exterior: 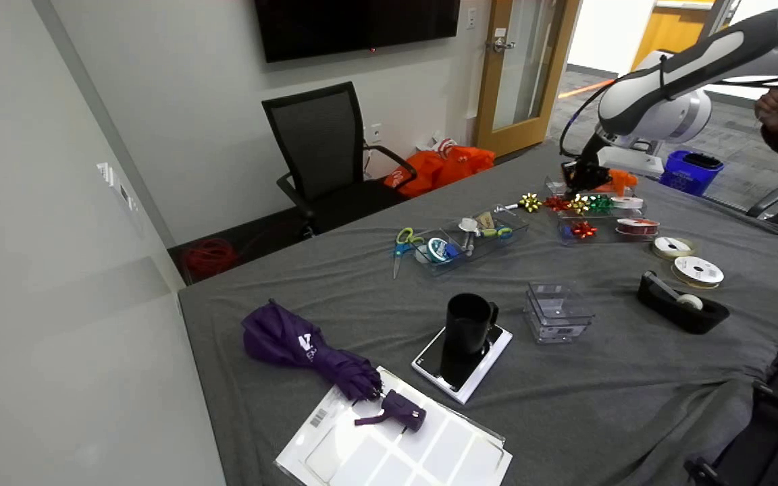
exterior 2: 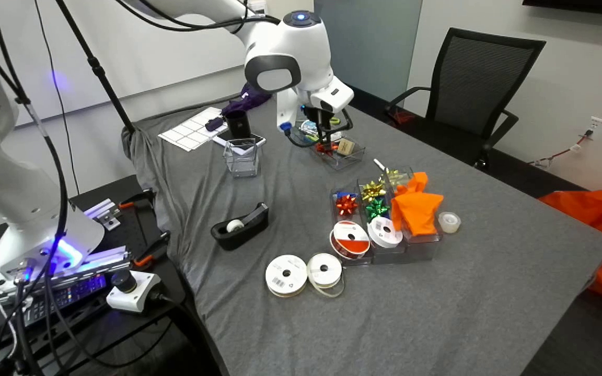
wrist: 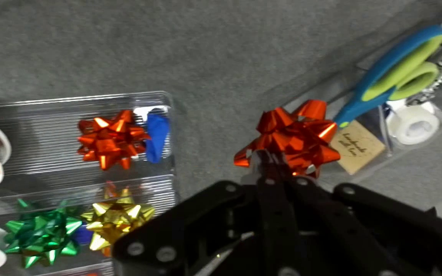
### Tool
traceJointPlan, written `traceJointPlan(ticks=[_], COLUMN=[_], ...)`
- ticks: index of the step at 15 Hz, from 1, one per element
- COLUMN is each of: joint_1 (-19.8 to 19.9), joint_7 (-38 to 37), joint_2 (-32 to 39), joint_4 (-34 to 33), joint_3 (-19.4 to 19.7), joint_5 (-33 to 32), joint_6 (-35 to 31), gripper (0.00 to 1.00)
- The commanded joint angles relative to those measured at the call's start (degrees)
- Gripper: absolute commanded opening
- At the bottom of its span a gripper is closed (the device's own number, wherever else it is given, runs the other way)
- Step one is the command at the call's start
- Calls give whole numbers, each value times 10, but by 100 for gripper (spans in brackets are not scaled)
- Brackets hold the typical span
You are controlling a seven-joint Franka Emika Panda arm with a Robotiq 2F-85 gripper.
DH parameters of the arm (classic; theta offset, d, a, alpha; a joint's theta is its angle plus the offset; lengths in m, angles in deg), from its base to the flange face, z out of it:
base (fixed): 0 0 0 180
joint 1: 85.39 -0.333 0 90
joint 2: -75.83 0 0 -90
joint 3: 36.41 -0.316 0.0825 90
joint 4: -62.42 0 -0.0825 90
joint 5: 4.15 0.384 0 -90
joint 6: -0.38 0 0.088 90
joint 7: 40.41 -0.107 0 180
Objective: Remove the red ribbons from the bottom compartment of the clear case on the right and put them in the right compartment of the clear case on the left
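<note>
My gripper (wrist: pixel 272 163) is shut on a shiny red ribbon bow (wrist: pixel 296 138). In an exterior view the gripper (exterior 2: pixel 327 142) holds this bow (exterior 2: pixel 324 149) at the near end of the clear case on the left (exterior 2: pixel 338 166). The wrist view shows the bow beside that case (wrist: pixel 383 160), partly over its edge. Its height above the case is hard to tell. A second red bow (wrist: pixel 110 140) lies beside a blue piece in a compartment of the clear case on the right (wrist: pixel 71 99). This bow shows in both exterior views (exterior: pixel 583 229) (exterior 2: pixel 346 204).
The left case holds scissors (wrist: pixel 401 69), white tape (wrist: pixel 414 124) and a brown tag (wrist: pixel 357 147). The right case holds green (exterior 2: pixel 377 208) and gold bows (exterior 2: pixel 372 190), ribbon spools (exterior 2: pixel 349 240) and orange cloth (exterior 2: pixel 417 206). A tape dispenser (exterior 2: pixel 241 225) and small clear boxes (exterior 2: pixel 242 159) stand nearby.
</note>
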Motion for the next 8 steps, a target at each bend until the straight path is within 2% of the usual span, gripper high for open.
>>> traceJointPlan(ticks=[1, 5, 8], joint_1=[-11, -35, -47], joint_7=[-24, -81, -132], joint_2=[19, 74, 135], joint_4=[-38, -107, -177], joint_3=[-22, -22, -13], joint_5=[54, 74, 65], joint_6=[4, -4, -4], gripper=[0, 0, 0])
